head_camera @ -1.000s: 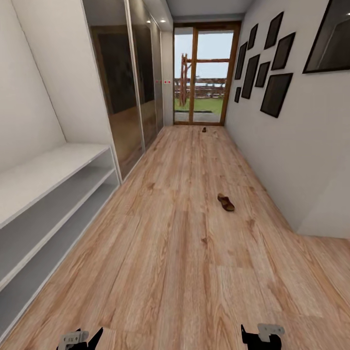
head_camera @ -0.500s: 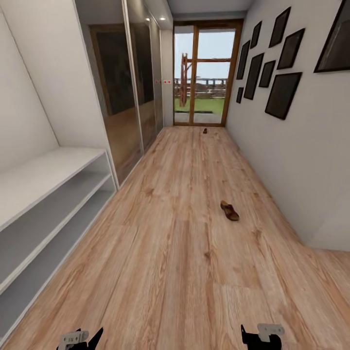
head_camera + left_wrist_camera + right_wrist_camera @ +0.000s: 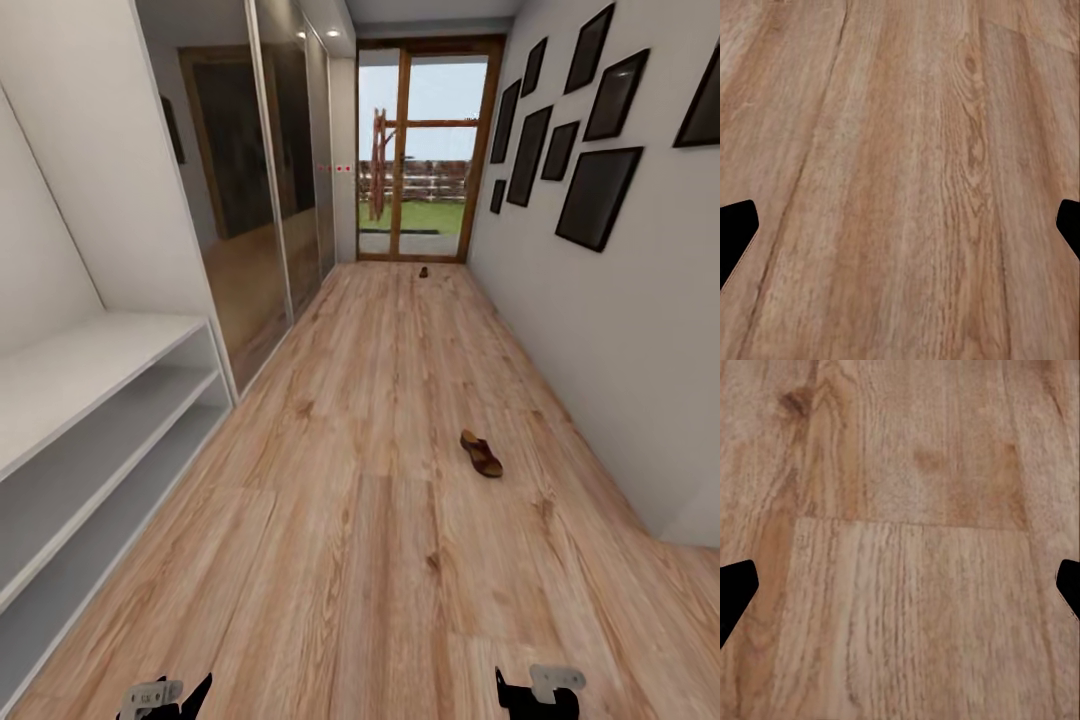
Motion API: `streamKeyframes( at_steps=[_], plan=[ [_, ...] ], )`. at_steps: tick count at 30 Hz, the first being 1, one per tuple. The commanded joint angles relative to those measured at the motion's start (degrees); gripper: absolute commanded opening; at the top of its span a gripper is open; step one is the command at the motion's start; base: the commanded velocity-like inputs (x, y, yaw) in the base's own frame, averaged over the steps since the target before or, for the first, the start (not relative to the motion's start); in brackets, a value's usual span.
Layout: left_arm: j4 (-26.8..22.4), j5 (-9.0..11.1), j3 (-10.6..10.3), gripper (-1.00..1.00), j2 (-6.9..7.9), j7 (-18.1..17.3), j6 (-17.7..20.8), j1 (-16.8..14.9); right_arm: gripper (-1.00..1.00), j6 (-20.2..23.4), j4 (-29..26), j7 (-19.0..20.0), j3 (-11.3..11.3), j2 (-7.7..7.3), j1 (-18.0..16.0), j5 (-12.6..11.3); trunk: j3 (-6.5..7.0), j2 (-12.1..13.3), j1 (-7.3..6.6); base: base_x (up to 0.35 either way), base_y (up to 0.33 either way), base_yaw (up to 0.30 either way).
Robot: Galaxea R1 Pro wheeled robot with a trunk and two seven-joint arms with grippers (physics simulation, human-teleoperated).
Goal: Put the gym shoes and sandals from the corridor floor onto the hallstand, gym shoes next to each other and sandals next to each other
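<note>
Along the corridor's light brown wood-plank floor (image 3: 360, 560), nothing of the task looks done yet. One brown leather open sandal (image 3: 481, 453) lies on the boards near the right-hand wall, well apart from the pale grey-white built-in shoe rack (image 3: 70, 370) that runs along the floor's left edge. A second small dark thing (image 3: 423, 271) lies far off by the glazed wooden door (image 3: 420, 150); it is too small to say whether it is the other sandal. By my judgement, all the footwear is left to fetch.

The rack's wide bench top and both low open shelves below it carry no shoes in the part that shows.

Low in the head view, the left gripper (image 3: 165, 695) and the right gripper (image 3: 540, 690) hang over bare planks. In each wrist view the dark fingertips (image 3: 736, 234) (image 3: 736, 591) stand wide apart at the picture's sides with floor alone between them, so both are spread and hold nothing.
</note>
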Motion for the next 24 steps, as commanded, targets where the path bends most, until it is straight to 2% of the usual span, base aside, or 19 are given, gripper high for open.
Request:
streamKeyframes(
  at_steps=[1,13,17,24],
  plan=[
    [0.1,0.0,0.3,1.00,-0.03,-0.4,-0.1,-0.1,1.00,-0.1,0.1,-0.4,-0.3,0.02,0.0,0.6,-0.05,0.0,0.02,0.339,0.000,0.000],
    [0.1,-0.1,0.3,1.00,-0.02,-0.4,-0.1,-0.1,1.00,0.0,0.2,-0.4,-0.3,0.30,0.6,0.5,-0.05,0.0,0.02,0.339,0.000,0.000],
    [0.1,0.0,0.3,1.00,-0.03,-0.4,-0.1,-0.1,1.00,0.1,0.2,-0.3,-0.3,1.22,1.0,0.5,-0.05,0.0,0.02,0.339,0.000,0.000],
    [0.1,0.0,0.3,1.00,0.03,-0.4,-0.1,-0.1,1.00,0.3,0.2,-0.3,-0.3,1.79,2.0,0.5,-0.05,0.0,0.02,0.339,0.000,0.000]
  ],
)
